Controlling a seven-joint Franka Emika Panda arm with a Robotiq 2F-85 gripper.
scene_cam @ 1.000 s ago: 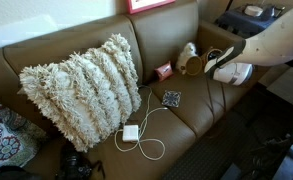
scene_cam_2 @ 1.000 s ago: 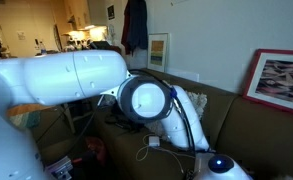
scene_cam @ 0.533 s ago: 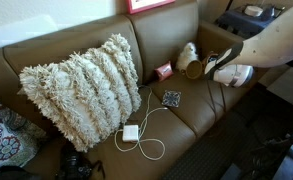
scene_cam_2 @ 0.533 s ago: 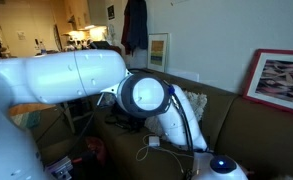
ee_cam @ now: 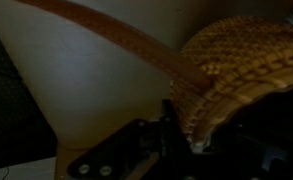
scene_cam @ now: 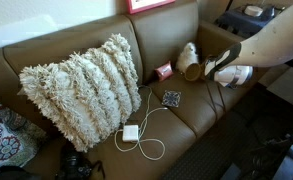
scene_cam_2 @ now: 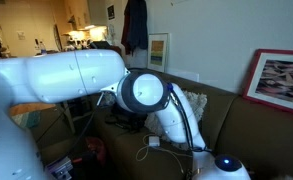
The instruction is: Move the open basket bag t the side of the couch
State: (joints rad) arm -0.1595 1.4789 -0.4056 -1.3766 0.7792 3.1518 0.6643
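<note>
The open basket bag [scene_cam: 192, 69] is a small tan woven basket at the far end of the brown leather couch [scene_cam: 196, 112], close to its padded arm. My gripper [scene_cam: 207, 69] reaches in from the right and is shut on the basket's rim. In the wrist view the woven basket [ee_cam: 241, 60] fills the upper right, and its rim runs down between my dark jaws, with the gripper [ee_cam: 186, 125] closed on it. In an exterior view my white arm [scene_cam_2: 76, 80] hides the basket, and only a part of the couch [scene_cam_2: 226, 115] shows.
A big cream shaggy pillow [scene_cam: 81, 90] leans on the couch back. A cream fuzzy lump [scene_cam: 186, 52] and a small pink box [scene_cam: 164, 71] sit close to the basket. A white charger with its cable [scene_cam: 130, 132] and a small dark patterned square [scene_cam: 172, 98] lie on the seat.
The arm and the basket have shifted only very slightly. The grip on the rim is unchanged.
</note>
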